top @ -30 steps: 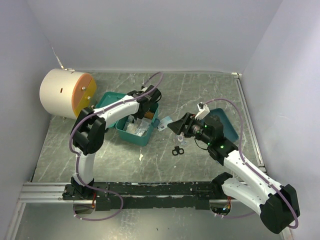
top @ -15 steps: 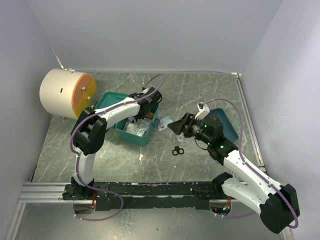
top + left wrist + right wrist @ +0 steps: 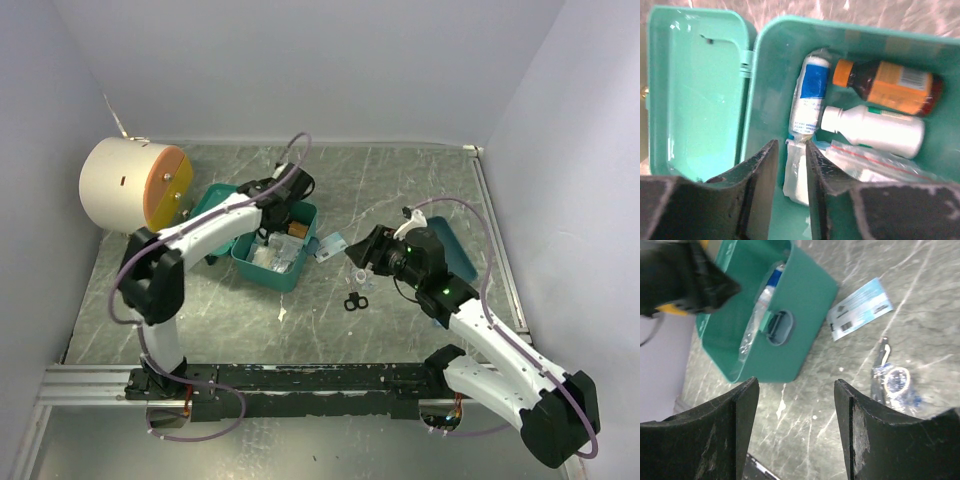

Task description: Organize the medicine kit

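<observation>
The medicine kit (image 3: 283, 268) is a teal box standing open, with its lid (image 3: 213, 203) lying flat to the left. The left wrist view shows inside the kit (image 3: 767, 75): a brown bottle with an orange label (image 3: 890, 87), a white bottle (image 3: 875, 131), a blue-and-white roll (image 3: 810, 97) and clear bags (image 3: 875, 162). My left gripper (image 3: 280, 208) hovers over the kit; in its wrist view the left gripper (image 3: 790, 145) has jaws a narrow gap apart with nothing between them. My right gripper (image 3: 358, 262) is part open and empty over the table, right of the kit (image 3: 790, 305).
A blue packet (image 3: 331, 246) and small scissors (image 3: 354, 301) lie on the table between kit and right arm; both also show in the right wrist view, packet (image 3: 860, 310) and scissors (image 3: 890, 382). A darker teal tray (image 3: 455, 250) sits behind the right arm. A cream cylinder (image 3: 125, 185) stands far left.
My left gripper has lifted and stayed over the kit. My right gripper has shifted slightly right and stays open.
</observation>
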Motion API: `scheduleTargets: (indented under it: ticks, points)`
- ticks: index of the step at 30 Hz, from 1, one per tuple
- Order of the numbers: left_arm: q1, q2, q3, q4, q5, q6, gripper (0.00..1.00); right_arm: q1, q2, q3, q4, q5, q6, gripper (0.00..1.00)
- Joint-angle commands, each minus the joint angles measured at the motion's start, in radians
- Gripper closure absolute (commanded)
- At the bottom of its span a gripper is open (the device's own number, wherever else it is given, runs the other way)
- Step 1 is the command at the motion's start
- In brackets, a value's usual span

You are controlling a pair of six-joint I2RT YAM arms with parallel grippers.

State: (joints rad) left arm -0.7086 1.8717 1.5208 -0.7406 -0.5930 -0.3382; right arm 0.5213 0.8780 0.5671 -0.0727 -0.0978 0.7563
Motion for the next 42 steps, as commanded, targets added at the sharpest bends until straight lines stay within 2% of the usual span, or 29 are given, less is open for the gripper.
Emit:
scheduleTargets:
  ticks: [1,4,11,13,19,23,26,36,42]
  points:
    - [0.001,-0.163,-0.021,0.033,0.071,-0.007,0.58,-0.003,0.006,0.078,-0.123,0.164,-0.039,0.39]
    - [0.002,-0.248,-0.066,0.051,0.128,0.002,0.55,-0.006,0.021,0.099,-0.153,0.203,-0.057,0.39]
    - [0.001,-0.514,-0.247,0.22,0.488,0.04,0.39,-0.01,0.137,0.131,-0.138,0.178,-0.052,0.39]
    - [0.001,-0.633,-0.314,0.282,0.544,0.042,0.36,-0.011,0.189,0.143,-0.113,0.16,-0.038,0.39]
    - [0.003,-0.941,-0.544,0.424,0.505,0.038,0.33,-0.013,0.372,0.204,-0.062,0.139,-0.007,0.41]
    - [0.003,-1.07,-0.652,0.475,0.486,0.052,0.3,-0.012,0.48,0.236,-0.04,0.152,-0.013,0.42]
    - [0.003,-1.109,-0.687,0.487,0.497,0.061,0.29,-0.012,0.545,0.264,-0.039,0.166,-0.016,0.43]
    - [0.003,-1.084,-0.64,0.423,0.474,0.038,0.3,-0.012,0.711,0.319,0.017,0.149,0.049,0.45]
    - [0.003,-1.084,-0.627,0.401,0.434,0.032,0.35,-0.011,0.805,0.36,0.047,0.165,0.09,0.45]
